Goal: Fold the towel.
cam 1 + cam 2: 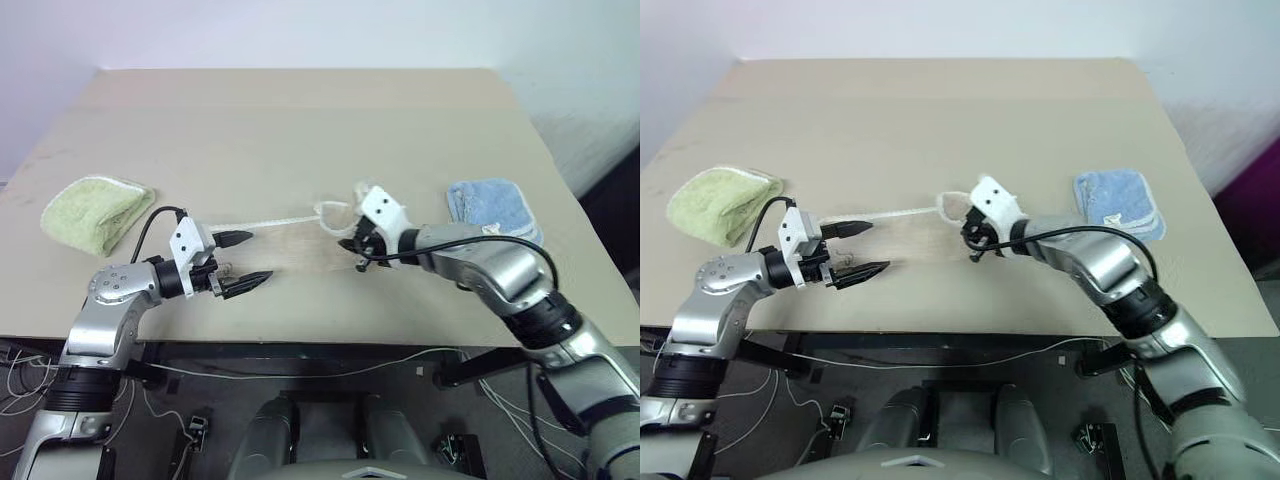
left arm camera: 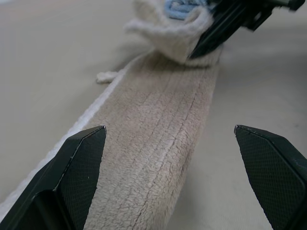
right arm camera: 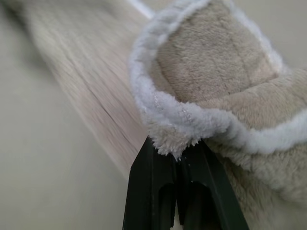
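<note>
A: Why is the left gripper [image 1: 243, 262] kept spread, with nothing held?
B: It is judged to be waiting at the towel [image 1: 290, 245] strip's near end on the table [image 1: 300, 120].
A: And further off?
B: The towel's far end is pinched and lifted by the right gripper [image 1: 358, 250], presumably to be folded over.

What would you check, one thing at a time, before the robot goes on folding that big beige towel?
1. Right gripper has a firm pinch on the towel: ok, its fingers are shut on the white-edged end.
2. Left gripper ready to take the other end: ok, fingers wide open over the towel strip.
3. Lifted end clear of the table: ok, it curls above the flat part.
4. Blue cloth out of the way: ok, lying beyond the right gripper.
5. Green cloth out of the way: ok, off beside the left arm.
6. Towel lying flat and straight: ok, the strip between the grippers does.
</note>
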`<state>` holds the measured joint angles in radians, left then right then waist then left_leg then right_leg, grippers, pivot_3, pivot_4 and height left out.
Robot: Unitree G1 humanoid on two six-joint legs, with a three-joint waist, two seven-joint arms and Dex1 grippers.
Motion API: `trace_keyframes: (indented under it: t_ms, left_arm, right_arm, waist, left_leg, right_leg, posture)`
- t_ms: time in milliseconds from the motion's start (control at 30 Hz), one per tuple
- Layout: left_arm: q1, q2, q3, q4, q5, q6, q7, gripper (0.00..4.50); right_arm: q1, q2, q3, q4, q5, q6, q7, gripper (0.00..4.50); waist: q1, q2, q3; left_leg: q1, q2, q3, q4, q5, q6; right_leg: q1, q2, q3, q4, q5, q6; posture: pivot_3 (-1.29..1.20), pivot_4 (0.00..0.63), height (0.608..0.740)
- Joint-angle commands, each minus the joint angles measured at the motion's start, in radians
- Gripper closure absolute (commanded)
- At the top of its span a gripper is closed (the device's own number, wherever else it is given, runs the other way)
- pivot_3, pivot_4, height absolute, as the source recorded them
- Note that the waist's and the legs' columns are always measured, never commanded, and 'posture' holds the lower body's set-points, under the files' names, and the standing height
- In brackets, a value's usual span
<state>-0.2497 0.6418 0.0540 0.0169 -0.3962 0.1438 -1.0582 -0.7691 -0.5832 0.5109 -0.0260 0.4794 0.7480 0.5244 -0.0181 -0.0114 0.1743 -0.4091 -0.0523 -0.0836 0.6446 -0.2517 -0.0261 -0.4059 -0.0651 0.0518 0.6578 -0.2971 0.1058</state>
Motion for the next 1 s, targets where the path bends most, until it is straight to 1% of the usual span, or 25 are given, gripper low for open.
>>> trace_keyframes:
  t_ms: [33, 133, 267, 700, 1000]
  left_arm:
    - [0.012, 0.003, 0.02, -0.05, -0.006, 0.0, 0.016, 0.0]
    - [0.031, 0.007, 0.029, -0.068, -0.01, 0.005, 0.029, 0.0]
    - [0.045, 0.01, 0.035, -0.079, -0.014, 0.009, 0.038, 0.0]
    - [0.026, 0.009, 0.022, -0.064, -0.011, 0.007, 0.037, 0.0]
    - [0.01, 0.012, 0.018, -0.049, -0.007, 0.004, 0.025, 0.0]
  right_arm:
    - [-0.046, 0.062, 0.028, 0.057, -0.095, -0.055, 0.078, 4.44]
    - [-0.051, 0.114, 0.047, 0.073, -0.149, -0.067, 0.127, 4.44]
    - [-0.04, 0.138, 0.034, 0.078, -0.199, -0.069, 0.169, 4.44]
    - [-0.006, 0.144, -0.045, 0.07, -0.287, -0.066, 0.2, 4.44]
    - [0.028, 0.109, -0.077, 0.034, -0.322, -0.064, 0.24, 4.44]
  waist:
    - [0.003, 0.0, 0.0]
    - [0.003, 0.0, 0.0]
    - [0.003, 0.0, 0.0]
    - [0.001, 0.0, 0.0]
    - [0.001, 0.0, 0.0]
  left_leg:
    - [0.0, 0.0, 0.0, 0.0, 0.0, 0.0]
    - [-0.001, -0.001, 0.0, 0.0, 0.0, 0.0]
    - [-0.001, -0.001, 0.0, 0.0, 0.0, 0.0]
    - [-0.001, -0.001, 0.0, 0.0, 0.0, 0.0]
    - [-0.001, -0.001, 0.0, 0.0, 0.0, 0.0]
  right_leg:
    - [0.0, 0.0, 0.0, 0.0, 0.0, 0.0]
    - [-0.001, -0.001, 0.0, 0.0, 0.0, 0.0]
    - [-0.001, -0.001, 0.0, 0.0, 0.0, 0.0]
    - [-0.001, -0.001, 0.0, 0.0, 0.0, 0.0]
    - [-0.001, -0.001, 0.0, 0.0, 0.0, 0.0]
  posture:
    - [0.0, 0.15, 0.74]
    - [0.0, 0.15, 0.74]
    - [0.0, 0.15, 0.74]
    - [0.0, 0.15, 0.74]
    - [0.0, 0.15, 0.74]
